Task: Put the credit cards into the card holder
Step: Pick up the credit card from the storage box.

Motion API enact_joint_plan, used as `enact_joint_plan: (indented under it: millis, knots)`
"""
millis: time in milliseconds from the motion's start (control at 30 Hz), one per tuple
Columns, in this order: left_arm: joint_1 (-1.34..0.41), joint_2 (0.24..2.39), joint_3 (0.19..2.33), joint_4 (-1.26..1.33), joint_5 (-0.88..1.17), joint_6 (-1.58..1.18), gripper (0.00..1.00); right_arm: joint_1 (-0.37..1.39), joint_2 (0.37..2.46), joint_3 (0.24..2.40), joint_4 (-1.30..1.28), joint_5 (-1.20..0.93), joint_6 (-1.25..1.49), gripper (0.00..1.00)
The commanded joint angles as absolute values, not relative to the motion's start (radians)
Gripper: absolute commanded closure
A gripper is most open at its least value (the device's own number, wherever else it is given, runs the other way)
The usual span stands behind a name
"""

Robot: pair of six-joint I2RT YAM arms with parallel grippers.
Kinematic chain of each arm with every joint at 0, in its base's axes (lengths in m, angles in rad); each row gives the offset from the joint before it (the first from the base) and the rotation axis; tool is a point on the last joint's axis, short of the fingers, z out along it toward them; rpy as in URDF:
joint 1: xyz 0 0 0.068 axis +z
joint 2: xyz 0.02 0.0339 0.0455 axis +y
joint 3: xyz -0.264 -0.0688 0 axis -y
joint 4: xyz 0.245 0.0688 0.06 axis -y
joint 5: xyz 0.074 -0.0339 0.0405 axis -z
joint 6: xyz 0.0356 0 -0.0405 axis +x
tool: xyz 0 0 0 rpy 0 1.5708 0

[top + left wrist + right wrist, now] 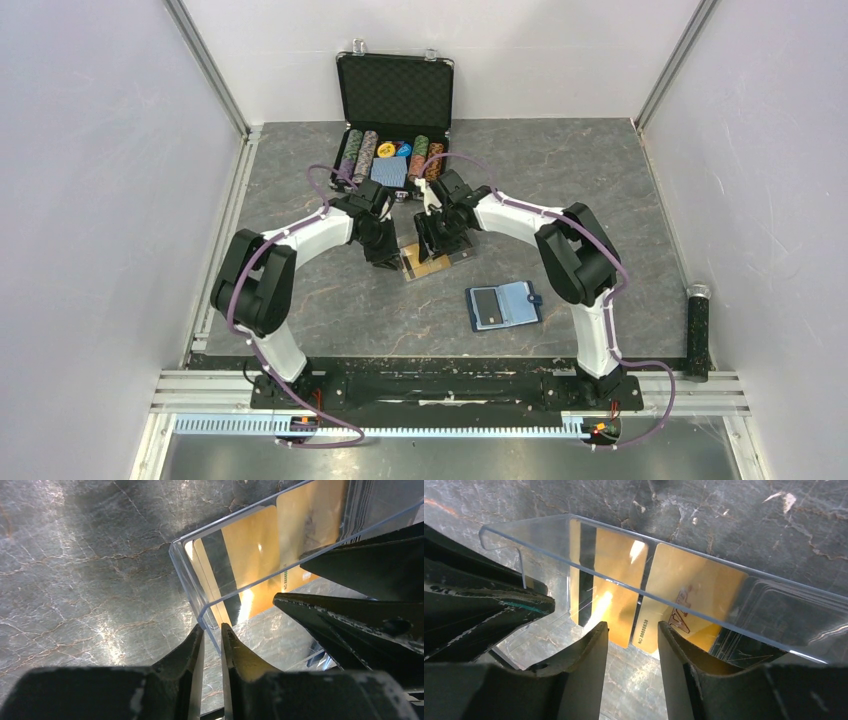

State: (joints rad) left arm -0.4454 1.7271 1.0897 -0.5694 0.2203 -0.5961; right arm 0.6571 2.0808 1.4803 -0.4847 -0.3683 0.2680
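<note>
L gripper [212,630] near-shut astride tray [186,565] wall, hold unclear; R gripper [631,630] half-open; cards [696,580] inside.

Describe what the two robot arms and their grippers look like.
The left arm and right arm have white link shells, bulky black joints and a purple cable looping alongside. The left gripper and right gripper have black, tapering fingers with scuffed, pale-worn edges.
</note>
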Motion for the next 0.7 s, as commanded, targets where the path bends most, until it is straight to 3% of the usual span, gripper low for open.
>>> enact_joint_plan:
  millis: [0,400,667]
  knots:
    - [-0.444,1.737,1.074,-0.52,0.251,-0.636,0.78,0.669,2.111,1.475,-0.467,-0.325,0.254,0.57]
    - [-0.444,1.736,1.066,-0.507,0.271,-0.642,0.85,0.693,2.185,1.489,-0.464,-0.377,0.272,0.64]
    - [-0.446,1.739,1.062,-0.504,0.277,-0.641,0.87,0.694,2.178,1.489,-0.441,-0.456,0.3,0.84]
